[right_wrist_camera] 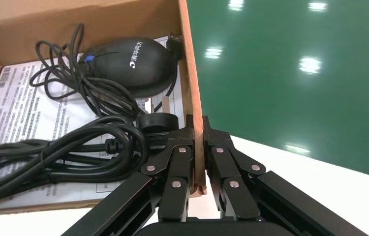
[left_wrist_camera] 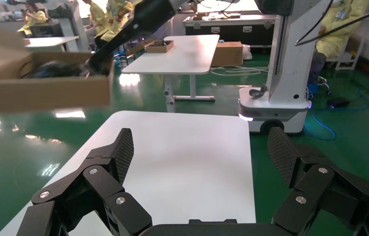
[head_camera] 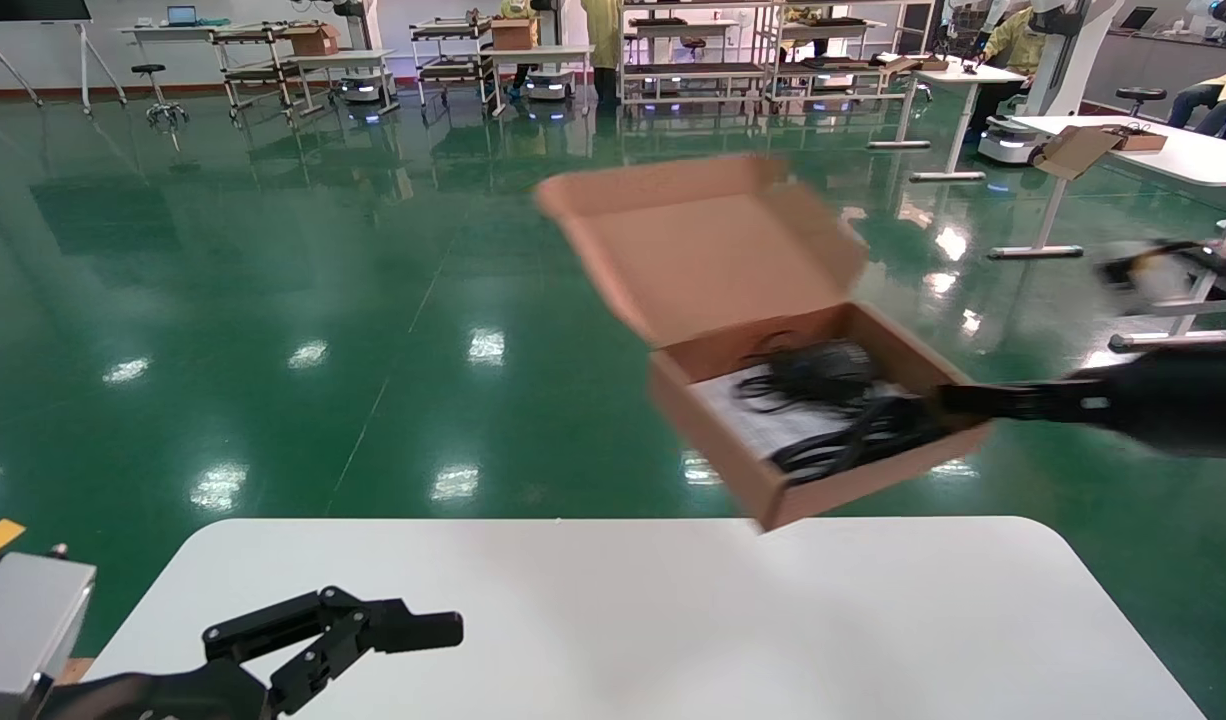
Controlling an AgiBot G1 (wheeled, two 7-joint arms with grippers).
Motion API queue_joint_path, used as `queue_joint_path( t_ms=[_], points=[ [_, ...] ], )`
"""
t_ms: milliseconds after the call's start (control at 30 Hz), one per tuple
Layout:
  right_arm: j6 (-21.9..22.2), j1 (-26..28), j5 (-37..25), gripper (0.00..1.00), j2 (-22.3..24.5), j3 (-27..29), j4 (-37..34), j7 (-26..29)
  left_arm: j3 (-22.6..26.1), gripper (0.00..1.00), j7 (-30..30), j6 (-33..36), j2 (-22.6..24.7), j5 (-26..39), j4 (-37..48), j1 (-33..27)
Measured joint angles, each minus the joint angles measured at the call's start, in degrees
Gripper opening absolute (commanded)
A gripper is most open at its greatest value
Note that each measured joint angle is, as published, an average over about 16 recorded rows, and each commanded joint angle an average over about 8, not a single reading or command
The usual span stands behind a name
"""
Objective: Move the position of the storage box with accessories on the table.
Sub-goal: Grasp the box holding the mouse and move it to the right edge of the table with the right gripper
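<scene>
The brown cardboard storage box [head_camera: 733, 450] hangs in the air above the far right edge of the white table [head_camera: 623, 610], lid open and tilted back. Inside lie a black mouse [right_wrist_camera: 133, 64], a coiled black cable [right_wrist_camera: 54, 152] and a white leaflet [right_wrist_camera: 20, 108]. My right gripper [head_camera: 938, 405] is shut on the box's right side wall [right_wrist_camera: 196, 98], one finger inside and one outside. The box also shows in the left wrist view [left_wrist_camera: 45, 81]. My left gripper [head_camera: 373, 640] is open and empty, high over the table's near left corner.
Beyond the table is a green floor. White desks with T-legs [head_camera: 1153, 150] stand at the far right, one bearing another cardboard box [head_camera: 1083, 150]. Racks and carts [head_camera: 693, 60] line the far wall. A white robot base [left_wrist_camera: 276, 98] stands past the table's end.
</scene>
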Motion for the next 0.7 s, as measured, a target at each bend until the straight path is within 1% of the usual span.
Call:
queue_joint_path(
  t_ms=[200, 367, 533, 700],
  points=[
    [-1.52, 2.49, -1.53, 0.0, 6.59, -0.96, -1.04, -1.82, 0.0, 1.0, 0.0, 0.0, 0.0, 0.0, 0.0, 0.0],
    [-2.41, 2.43, -2.03, 0.0, 11.37, -1.26, -2.22, -3.87, 0.0, 1.0, 0.0, 0.0, 0.0, 0.0, 0.0, 0.0],
    [-2.34, -0.39, -1.02, 0.0, 14.62, -0.51, -3.84, -6.6, 0.0, 1.0, 0.0, 0.0, 0.0, 0.0, 0.0, 0.0],
    [-0.76, -5.54, 1.64, 0.0, 15.83, 1.43, -5.69, -9.84, 0.0, 1.0, 0.0, 0.0, 0.0, 0.0, 0.0, 0.0]
  ],
)
